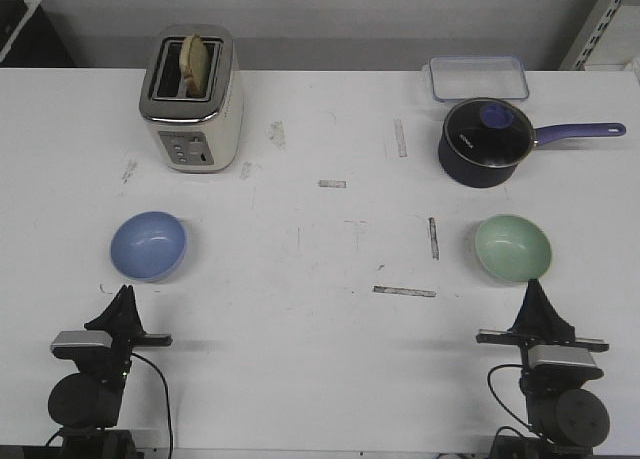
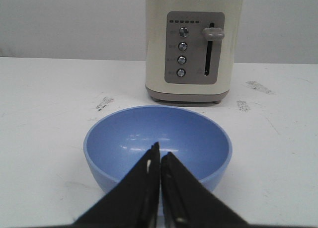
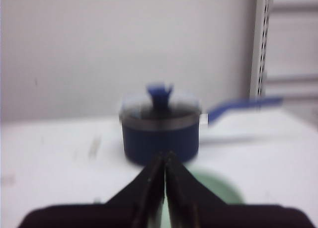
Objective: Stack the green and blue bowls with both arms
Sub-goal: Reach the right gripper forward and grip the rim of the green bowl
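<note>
The blue bowl point(image 1: 148, 245) sits upright on the white table at the left; it fills the middle of the left wrist view point(image 2: 157, 138). The green bowl point(image 1: 513, 247) sits upright at the right; the right wrist view shows only part of it point(image 3: 218, 186), blurred behind the fingers. My left gripper point(image 1: 124, 292) is shut and empty, just short of the blue bowl's near side point(image 2: 160, 149). My right gripper point(image 1: 535, 285) is shut and empty, just short of the green bowl's near side point(image 3: 165, 155).
A cream toaster point(image 1: 190, 99) with bread in it stands behind the blue bowl. A dark blue saucepan point(image 1: 485, 142) with a glass lid and long handle stands behind the green bowl. A clear lidded container point(image 1: 478, 78) lies at the far edge.
</note>
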Controlling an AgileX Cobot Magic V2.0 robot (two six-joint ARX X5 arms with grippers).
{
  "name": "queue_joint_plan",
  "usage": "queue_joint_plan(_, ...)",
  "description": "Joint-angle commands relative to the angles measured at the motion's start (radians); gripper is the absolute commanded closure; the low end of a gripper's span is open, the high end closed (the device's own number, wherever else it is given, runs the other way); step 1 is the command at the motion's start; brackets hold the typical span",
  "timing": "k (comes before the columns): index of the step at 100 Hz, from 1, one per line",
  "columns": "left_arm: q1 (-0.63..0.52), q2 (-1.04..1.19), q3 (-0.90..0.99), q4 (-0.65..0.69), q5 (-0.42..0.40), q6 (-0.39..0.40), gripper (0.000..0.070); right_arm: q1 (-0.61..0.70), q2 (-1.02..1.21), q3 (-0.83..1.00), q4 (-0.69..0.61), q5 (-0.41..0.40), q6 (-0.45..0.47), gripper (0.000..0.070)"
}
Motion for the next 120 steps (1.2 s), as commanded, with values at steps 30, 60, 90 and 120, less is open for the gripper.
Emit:
queue_joint_plan(30, 0.001, -0.003, -0.02, 0.012, 0.002, -0.002, 0.0697, 0.001, 0.611, 0.706, -0.357, -0.003, -0.006, 0.0691)
queue_joint_plan(60, 0.001, -0.003, -0.02, 0.012, 0.002, -0.002, 0.0697, -0.034, 1.001, 1.08, -0.662, 0.001, -0.104, 0.0356)
queue_joint_plan(90, 0.001, -0.003, -0.02, 0.011, 0.002, -0.002, 0.0697, -0.188, 1.18, 1.081, -0.813, -0.02, -0.203, 0.0156)
queue_joint_plan(120, 0.001, -0.003, -0.02, 0.011, 0.002, -0.002, 0.0697, -0.264, 1.381, 1.081, -0.907, -0.089, -0.275, 0.0157)
